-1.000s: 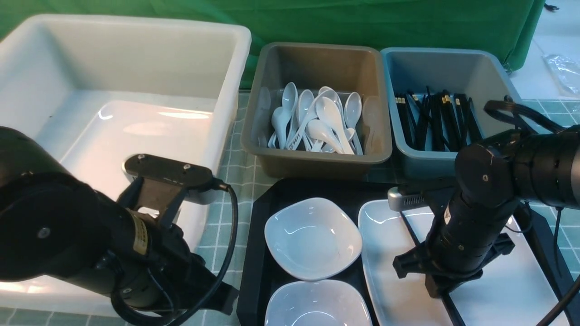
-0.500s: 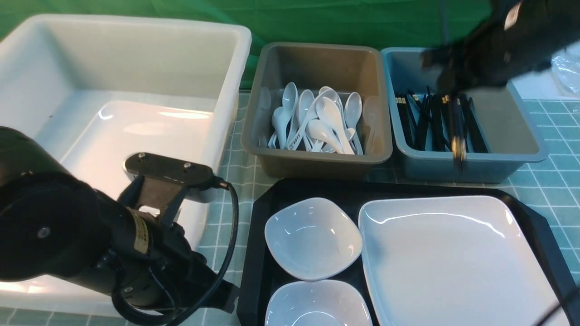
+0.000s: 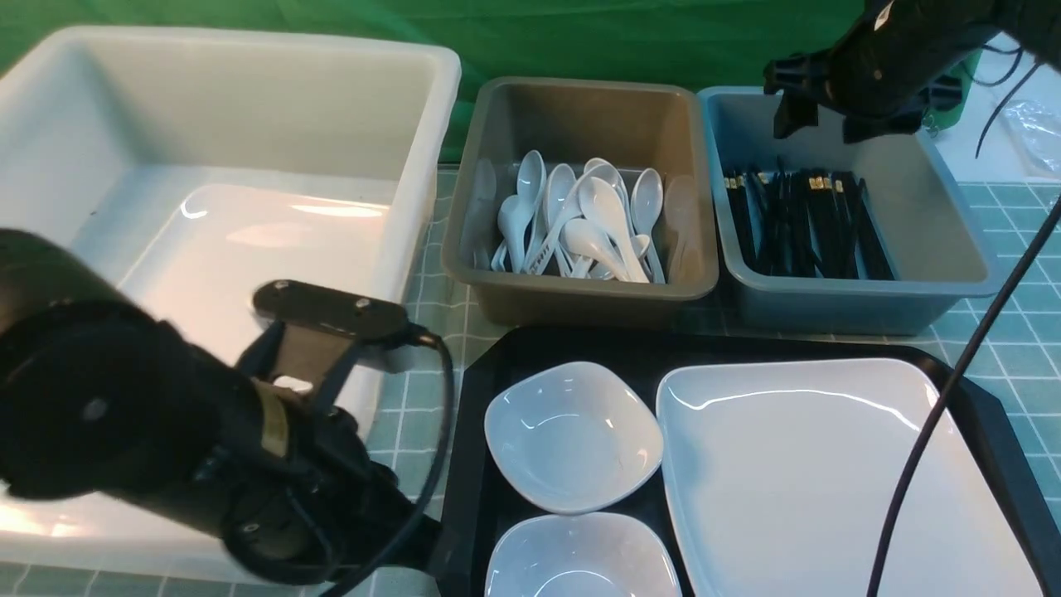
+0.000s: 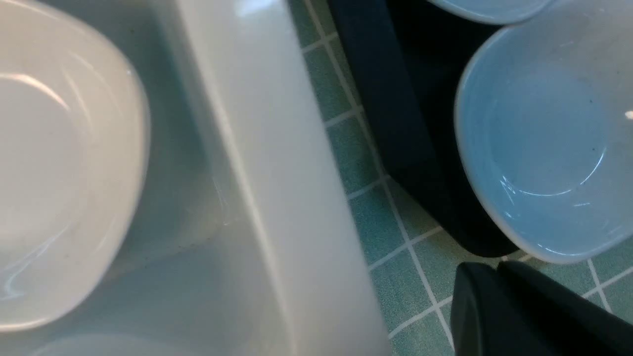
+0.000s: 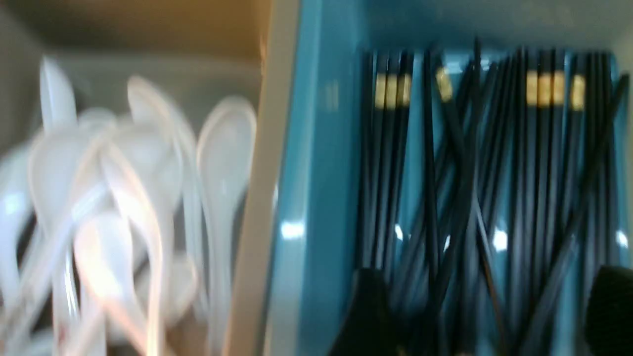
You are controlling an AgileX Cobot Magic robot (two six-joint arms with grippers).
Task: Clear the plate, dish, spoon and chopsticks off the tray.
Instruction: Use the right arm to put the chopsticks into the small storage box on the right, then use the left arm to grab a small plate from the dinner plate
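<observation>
While the right gripper (image 3: 821,124) hangs over the blue tub (image 3: 953,274) at the far right of the table (image 3: 1019,348), its two fingers (image 5: 368,311) are wide apart and hold nothing. Black chopsticks (image 3: 800,224) lie in that tub, right under it. White spoons (image 3: 584,224) are piled in the grey tub (image 3: 580,108) just beside the blue one. The big white plate (image 3: 829,481) lies on the right side of the black tray (image 3: 477,390), at the table's near edge. Two small dishes (image 3: 572,435) sit on the tray's left side, one behind the other, next to the plate. The left gripper (image 4: 497,277) is low by the tray's near left corner, between the tray and the big white tub (image 3: 249,91). It is pressed together with nothing in it. Another small dish (image 4: 59,163) lies in the white tub.
</observation>
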